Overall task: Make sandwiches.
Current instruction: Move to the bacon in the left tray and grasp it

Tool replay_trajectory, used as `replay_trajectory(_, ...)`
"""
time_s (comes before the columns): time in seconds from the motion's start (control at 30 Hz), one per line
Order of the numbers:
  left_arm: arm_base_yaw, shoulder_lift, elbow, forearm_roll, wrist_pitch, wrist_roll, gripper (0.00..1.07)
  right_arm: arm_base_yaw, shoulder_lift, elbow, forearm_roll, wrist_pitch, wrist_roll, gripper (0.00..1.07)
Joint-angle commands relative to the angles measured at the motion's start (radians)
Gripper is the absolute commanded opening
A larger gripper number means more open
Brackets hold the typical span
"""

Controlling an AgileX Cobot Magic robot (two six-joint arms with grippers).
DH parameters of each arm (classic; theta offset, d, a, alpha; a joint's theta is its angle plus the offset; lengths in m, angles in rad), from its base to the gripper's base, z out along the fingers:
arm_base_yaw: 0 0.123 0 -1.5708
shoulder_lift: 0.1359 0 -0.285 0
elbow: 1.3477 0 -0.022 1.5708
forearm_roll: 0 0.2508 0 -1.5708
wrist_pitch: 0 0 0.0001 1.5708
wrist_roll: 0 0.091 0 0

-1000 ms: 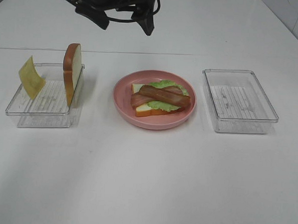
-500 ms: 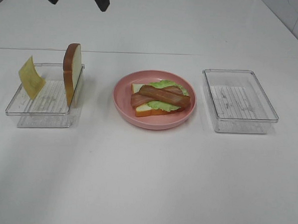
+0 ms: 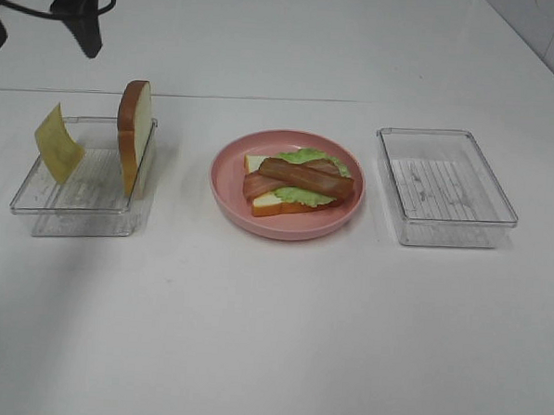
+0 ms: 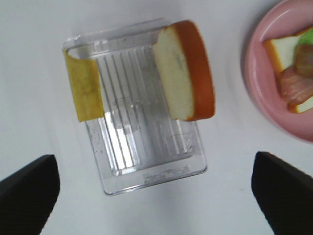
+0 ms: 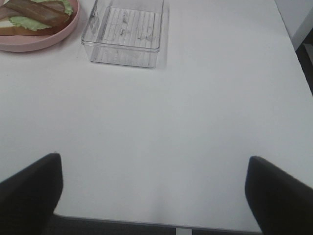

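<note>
Left pincer [image 4: 156, 196], jaws apart and empty, is hovering over the tray [image 4: 142, 161]; cheese square [image 4: 84, 88] is likely going next onto the bacon [image 3: 302, 176]; right pincer [image 5: 155, 196] idling apart too.

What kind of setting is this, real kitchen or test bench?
Most likely a test bench, not a kitchen: plain white table, toy-looking sandwich layers on a pink plate, and a clear plastic tray staging the spare bread slice and cheese.
</note>
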Motion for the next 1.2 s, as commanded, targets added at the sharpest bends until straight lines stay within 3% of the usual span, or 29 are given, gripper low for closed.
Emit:
replay_trajectory(0.03, 0.029, -0.003, 0.046, 0.004, 0.030, 0.014, 1.01, -0.006, -0.034, 0.002, 0.003, -0.003, -0.005, 0.99)
replay_trajectory(0.23, 0.094, 0.008, 0.091, -0.008, -0.034, 0.014, 1.01, -0.006, -0.034, 0.002, 0.003, -0.003, -0.005, 0.99)
replay_trajectory(0.27, 0.111, 0.023, 0.091, -0.012, -0.047, -0.011, 1.01, -0.006, -0.034, 0.002, 0.003, -0.003, -0.005, 0.99)
replay_trajectory(0.37, 0.127, 0.058, 0.091, -0.020, -0.069, -0.018, 1.01, -0.006, -0.034, 0.002, 0.003, -0.003, -0.005, 0.99)
replay_trajectory(0.5, 0.128, 0.095, 0.091, -0.037, -0.093, -0.021, 1.01, -0.006, -0.034, 0.002, 0.003, -0.003, -0.005, 0.99)
replay_trajectory(0.67, 0.128, 0.166, 0.081, -0.042, -0.147, -0.076, 1.01, -0.006, -0.034, 0.002, 0.003, -0.003, -0.005, 0.99)
replay_trajectory(0.9, 0.128, 0.269, -0.028, -0.035, -0.145, -0.139, 1.01, -0.006, -0.034, 0.002, 0.003, -0.003, -0.005, 0.99)
replay_trajectory(1.2, 0.128, 0.333, -0.072, -0.035, -0.152, -0.145, 1.00, -0.006, -0.034, 0.002, 0.003, -0.003, -0.005, 0.99)
